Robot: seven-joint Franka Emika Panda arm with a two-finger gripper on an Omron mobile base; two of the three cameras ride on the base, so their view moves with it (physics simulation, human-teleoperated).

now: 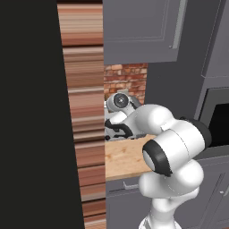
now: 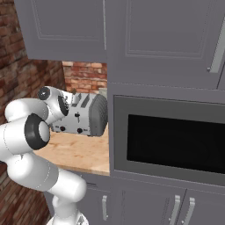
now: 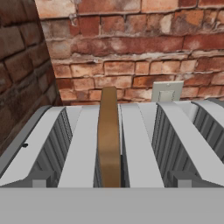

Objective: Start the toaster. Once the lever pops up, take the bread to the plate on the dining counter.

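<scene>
Boxy silver-grey metal toaster [image 2: 83, 115] sits on a light wooden counter [image 2: 79, 151] in a nook, brick wall [image 3: 131, 48] behind and to one side of it, tall grey cabinet with a black built-in microwave [image 2: 176, 143] close on the other side. Thin brown slice of bread [image 3: 108, 135] stands upright in a slot, its top edge rising above the slot rim; from the hand view it is straight ahead of the claw and just below it, an empty slot on either side. The claw itself is hidden behind the white arm's wrist [image 2: 55, 102], which hangs just above the toaster's near top; claw is released, spread wide, holding nothing. Tight room: grey upper cabinets [image 2: 66, 30] hang low over the nook, brick close by the toaster's end, cabinet side wall near its other end. Bare wooden counter in front of the toaster out to the front edge. Small black knobs and levers on the toaster's front face. Pale wall outlet plate [image 3: 166, 91] on the brick behind. No readable writing or brand anywhere.
</scene>
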